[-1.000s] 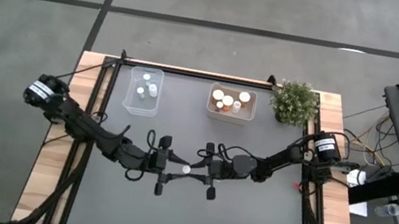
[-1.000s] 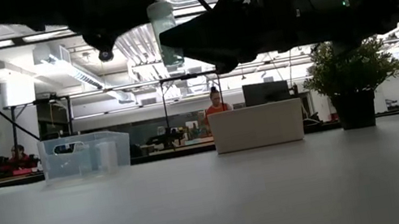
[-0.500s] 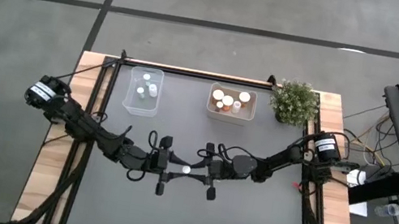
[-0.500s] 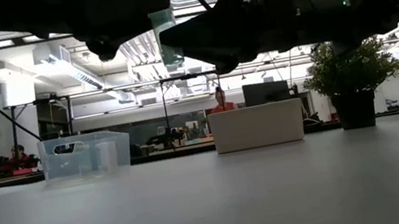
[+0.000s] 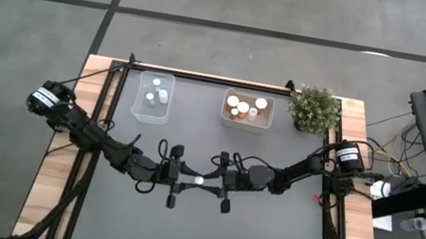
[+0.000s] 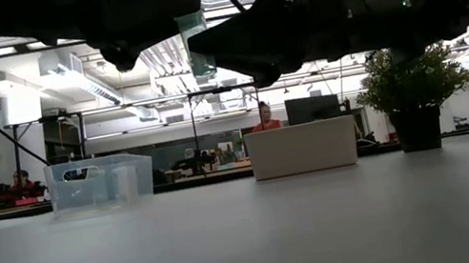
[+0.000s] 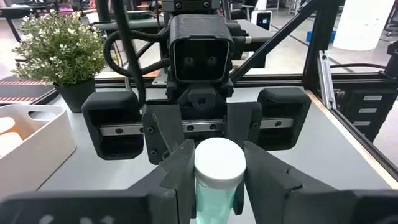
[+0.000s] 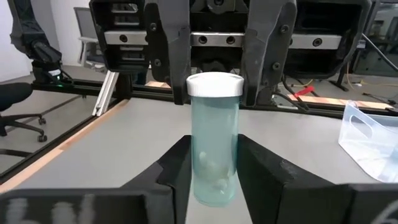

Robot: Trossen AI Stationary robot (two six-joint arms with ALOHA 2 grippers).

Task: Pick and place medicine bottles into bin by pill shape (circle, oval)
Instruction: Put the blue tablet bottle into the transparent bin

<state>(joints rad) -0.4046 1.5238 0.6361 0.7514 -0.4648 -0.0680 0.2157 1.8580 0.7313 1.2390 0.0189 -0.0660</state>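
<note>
1 pale bottle (image 8: pixel 214 140) held mid-counter, off the surface, between 2 grippers facing each other. Right gripper (image 8: pixel 213 180) jaws narrow, clamped on its body; left gripper (image 7: pixel 211 180) jaws close beside it, contact hard to tell. Clear bin (image 5: pixel 154 96) near far edge holds 3 bottles; white bin (image 5: pixel 247 110) 5. Low view hides white bin contents; pills show only in the right wrist view.

Left gripper (image 7: pixel 217 186) fingers flank a white-capped pale bottle (image 7: pixel 217 177); right gripper (image 7: pixel 199 140) faces it, potted plant (image 7: pixel 62 53) behind.
</note>
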